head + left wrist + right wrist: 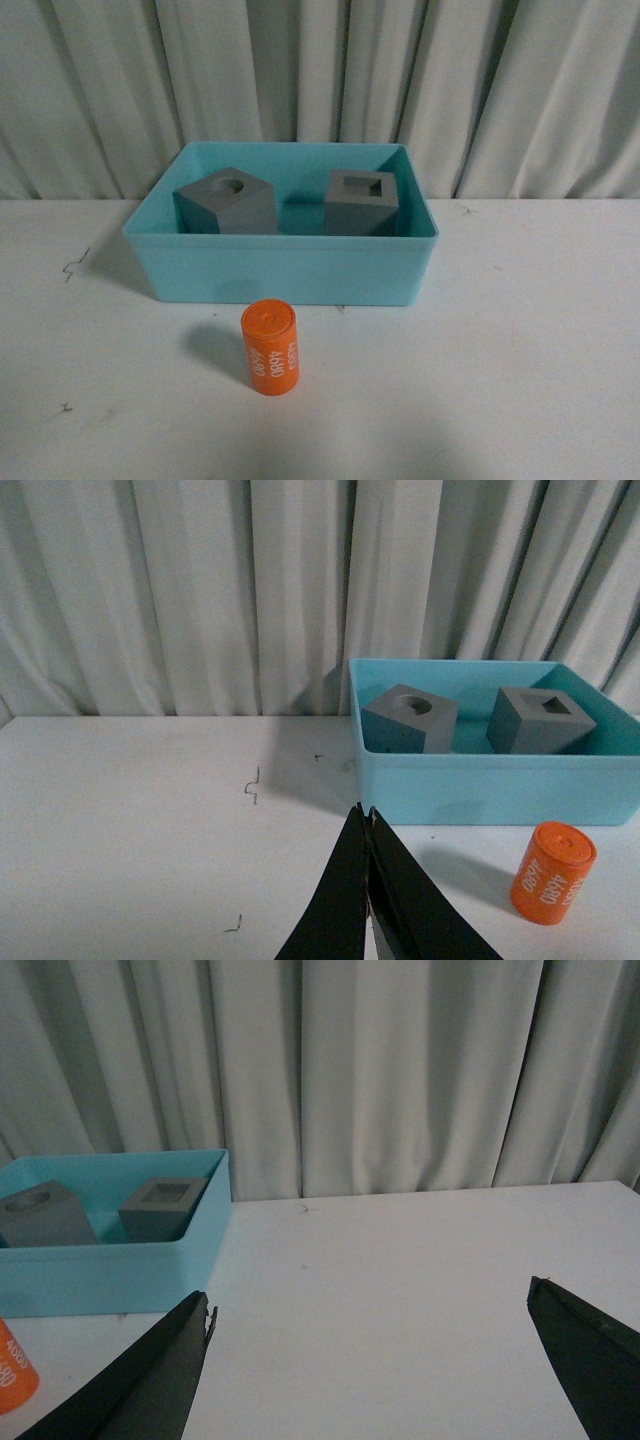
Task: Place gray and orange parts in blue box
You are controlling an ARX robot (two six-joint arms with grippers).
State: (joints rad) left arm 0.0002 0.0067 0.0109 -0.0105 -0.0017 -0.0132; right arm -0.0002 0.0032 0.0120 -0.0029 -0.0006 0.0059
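The orange cylinder (270,348) sits nearest in the front view. It stands on end on the white table (500,380), with white digits running along its side and a soft shadow on its left. It is just in front of the blue box (280,270), close to the near wall but not touching it, and so outside the box.

Inside the box are the 2 gray cubes. The cube with the round recess (228,202) is on the left, turned so that 1 corner points forward. The cube with the square recess (361,203) is on the right, sitting squarer to the walls. The 2 cubes are apart, with bare box floor between them. A pale pleated curtain (300,70) hangs behind the table.

Neither arm shows in the front view. In the left wrist view, the left gripper (362,815) is clenched with its 2 black fingers pressed tip to tip. It grasps nothing and hangs over bare table, with the box and cylinder off to 1 side. In the right wrist view, the right gripper (370,1295) is spread wide and empty. White tabletop fills the gap between its fingers, and only a sliver of the cylinder shows at the frame edge.
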